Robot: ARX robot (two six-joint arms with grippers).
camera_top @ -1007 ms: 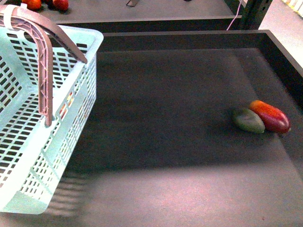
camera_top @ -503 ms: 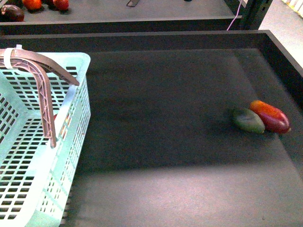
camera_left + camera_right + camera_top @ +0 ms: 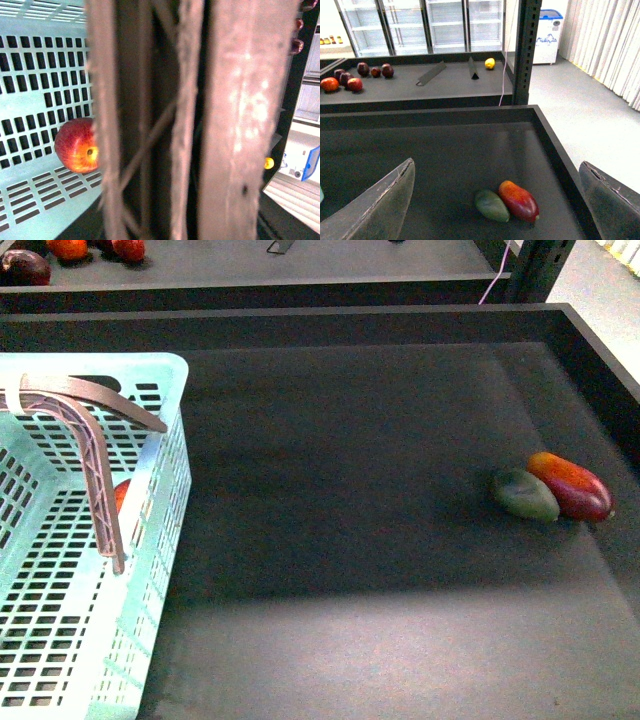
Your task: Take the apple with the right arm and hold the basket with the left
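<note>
Sitting on the dark tray (image 3: 380, 490), at its left side, is the mint-green basket (image 3: 60, 640) with its brown handle (image 3: 95, 470) standing up. Inside the basket lies the apple (image 3: 76, 145) – red, with a yellow spot by the stem. The left wrist view is filled by that handle, very close, so I cannot tell if the left gripper holds it. The right gripper (image 3: 497, 200) is wide open and holds nothing – it hangs above a green fruit (image 3: 491, 205) touching a red mango (image 3: 519, 200) near the tray's right wall.
</note>
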